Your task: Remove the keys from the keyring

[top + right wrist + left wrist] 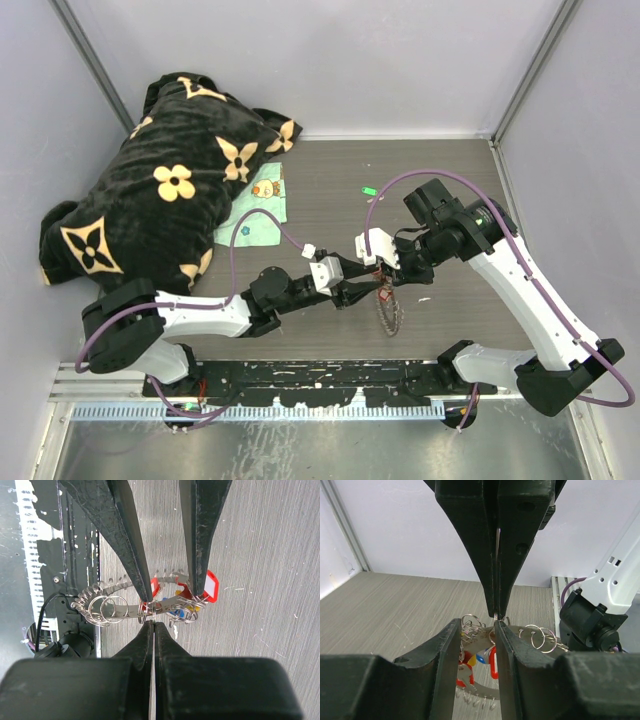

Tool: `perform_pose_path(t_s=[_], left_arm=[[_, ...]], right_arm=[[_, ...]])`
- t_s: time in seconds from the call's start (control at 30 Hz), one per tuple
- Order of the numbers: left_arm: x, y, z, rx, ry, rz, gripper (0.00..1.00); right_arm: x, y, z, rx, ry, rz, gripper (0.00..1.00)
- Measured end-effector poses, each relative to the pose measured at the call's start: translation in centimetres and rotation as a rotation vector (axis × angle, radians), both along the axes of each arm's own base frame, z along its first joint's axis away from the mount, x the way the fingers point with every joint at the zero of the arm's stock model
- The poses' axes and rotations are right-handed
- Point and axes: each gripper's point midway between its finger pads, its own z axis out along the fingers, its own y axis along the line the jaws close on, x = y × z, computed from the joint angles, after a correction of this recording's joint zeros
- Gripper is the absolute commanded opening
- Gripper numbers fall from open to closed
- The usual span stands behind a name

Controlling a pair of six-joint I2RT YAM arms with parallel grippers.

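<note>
Three pale walls (300, 60); keyring (388, 315) over grey table (330, 180)

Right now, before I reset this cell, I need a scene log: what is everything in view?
table: one, grey wood-grain, under everything.
blanket: one, black with cream flowers, far left.
cloth: one, pale green, beside the blanket.
small green item: one, far centre, too small to identify.
keyring: one, grey, bumpy rim, between the grippers.
keys: several, silver with red, blue, yellow tags, on the keyring.
left gripper: one, black, fingers apart astride the keys.
right gripper: one, black, shut on the keys.
</note>
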Motion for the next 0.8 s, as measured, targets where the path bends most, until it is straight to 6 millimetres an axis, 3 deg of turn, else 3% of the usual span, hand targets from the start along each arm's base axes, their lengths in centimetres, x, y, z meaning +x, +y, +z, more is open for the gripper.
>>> perform_pose_path(t_s=[0.8], left_arm=[[-0.66, -0.93, 0.10, 0.011, -0.008, -0.054, 0.33]], right_arm=[[-0.03, 0.04, 0.01, 0.002, 0.002, 0.001, 0.01]])
